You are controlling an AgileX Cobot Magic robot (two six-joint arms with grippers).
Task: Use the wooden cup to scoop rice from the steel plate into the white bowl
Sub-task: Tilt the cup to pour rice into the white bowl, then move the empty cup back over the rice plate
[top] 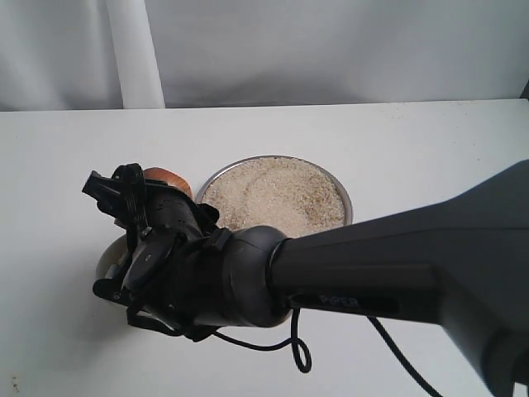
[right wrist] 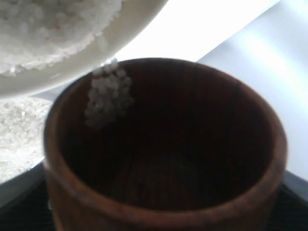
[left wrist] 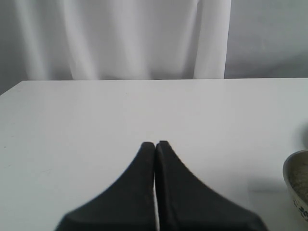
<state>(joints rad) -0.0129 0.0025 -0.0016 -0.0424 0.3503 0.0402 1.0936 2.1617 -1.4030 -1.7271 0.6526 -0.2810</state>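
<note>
My right gripper (top: pixel 149 198) reaches across to the left side and is shut on the reddish-brown wooden cup (top: pixel 169 178). In the right wrist view the wooden cup (right wrist: pixel 163 144) is tipped, its dark inside nearly empty, with a small clump of rice (right wrist: pixel 108 94) at its lip above the white bowl (right wrist: pixel 120 38). That bowl holds a heap of rice (right wrist: pixel 48 24). In the exterior view the white bowl (top: pixel 106 263) is mostly hidden under the arm. The steel plate (top: pixel 343 194), with rice (top: pixel 277 194) spread in it, lies just right of the cup. My left gripper (left wrist: pixel 155 143) is shut and empty.
The dark right arm (top: pixel 397 273) spans the lower right of the exterior view, with a black cable (top: pixel 297 347) looping beneath it. A white curtain (top: pixel 132 50) hangs behind the white table (top: pixel 430 141). The bowl's edge (left wrist: pixel 296 178) shows at the right of the left wrist view.
</note>
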